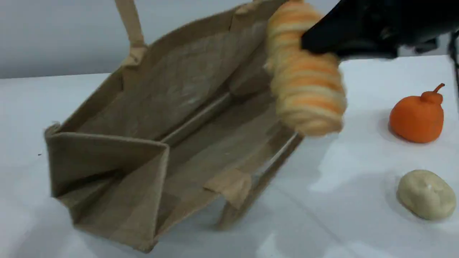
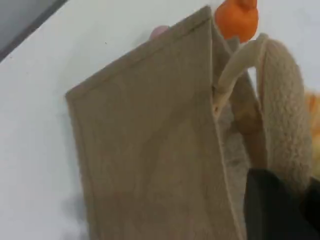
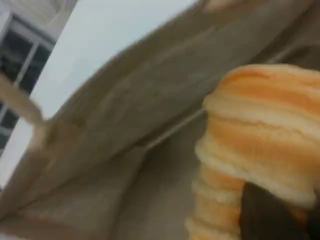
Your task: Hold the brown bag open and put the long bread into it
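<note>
The brown bag [image 1: 172, 118] stands with its mouth gaping upward. Its upper handle [image 1: 131, 25] is pulled up out of the scene view's top edge. In the left wrist view my left gripper [image 2: 280, 210] is shut on that beige handle [image 2: 285, 110], above the bag's outer wall [image 2: 150, 150]. My right gripper [image 1: 319, 44] is shut on the long bread [image 1: 306, 82], which hangs ridged and golden just in front of the bag's mouth. The right wrist view shows the bread [image 3: 265, 145] over the bag's inside [image 3: 125, 125].
An orange pear-shaped toy [image 1: 417, 116] stands on the white table [image 1: 358, 222] at the right, also seen as the orange toy [image 2: 237, 17] beyond the bag. A pale beige oval lump [image 1: 426, 193] lies nearer the front right.
</note>
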